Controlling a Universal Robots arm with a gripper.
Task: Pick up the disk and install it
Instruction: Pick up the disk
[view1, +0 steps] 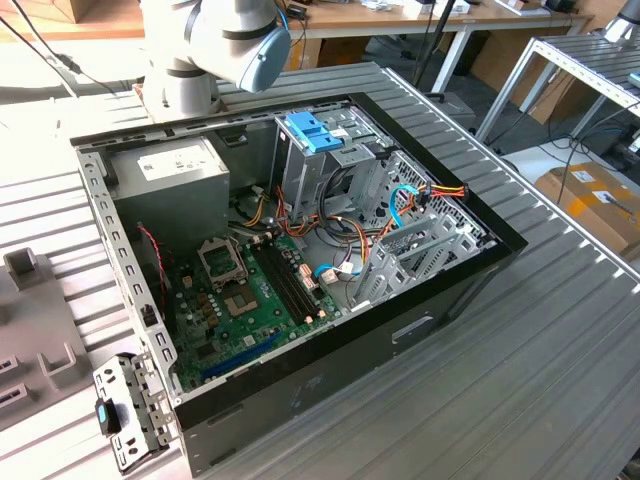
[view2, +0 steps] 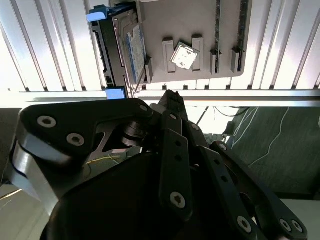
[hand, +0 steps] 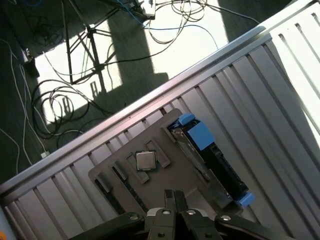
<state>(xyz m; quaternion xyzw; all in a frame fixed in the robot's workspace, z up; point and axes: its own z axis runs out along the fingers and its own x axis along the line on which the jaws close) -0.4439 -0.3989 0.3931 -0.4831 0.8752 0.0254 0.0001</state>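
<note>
Hovering over the grey fixture plate (hand: 175, 175), the gripper (hand: 170, 194) is empty.
Its fingers are pressed together, pinching nothing. The disk (view2: 131, 50) stands on edge in a blue-tipped black carrier (view2: 107, 50) at the plate's side, near a small square chip (hand: 145, 160).

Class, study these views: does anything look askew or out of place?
The square chip on the grey tray sits turned against its two holder blocks, not squared with them. The disk stands on edge in its slot. A loose metal bracket lies outside the case, by its corner.
</note>
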